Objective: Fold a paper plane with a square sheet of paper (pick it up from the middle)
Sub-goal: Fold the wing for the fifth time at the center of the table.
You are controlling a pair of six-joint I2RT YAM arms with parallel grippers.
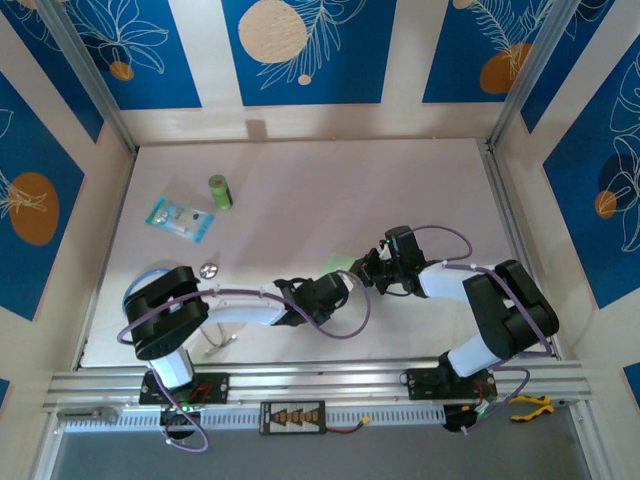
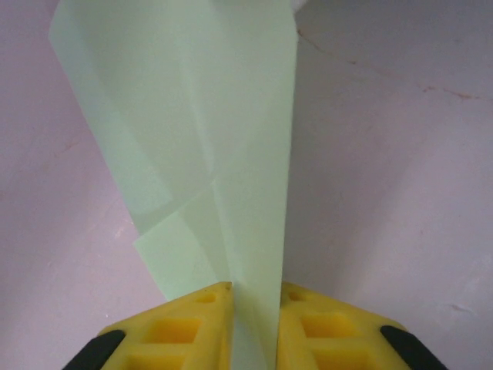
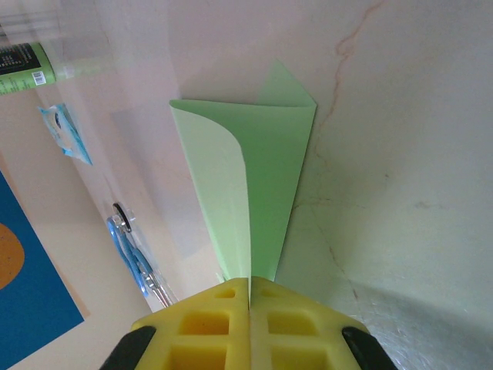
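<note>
The pale-green sheet of paper (image 1: pixel 338 262) hangs between my two grippers above the middle of the table, folded lengthwise into a narrow, dart-like wedge. In the left wrist view the paper (image 2: pixel 216 116) shows diagonal creases and runs down into my left gripper (image 2: pixel 254 289). Its yellow fingers (image 2: pixel 192 324) stand a little apart, and the spread layers touch both. In the right wrist view the paper (image 3: pixel 269 169) narrows to its tip in my right gripper (image 3: pixel 250 279), which is shut tight on it. From above, the left gripper (image 1: pixel 345 285) and right gripper (image 1: pixel 368 270) nearly meet.
A small green cylinder (image 1: pixel 220 192) and a clear blue-printed packet (image 1: pixel 180 218) lie at the back left. A small round metal piece (image 1: pixel 209 268) sits near the left arm. A blue-tubed stethoscope lies at the left. Walls enclose the table on three sides.
</note>
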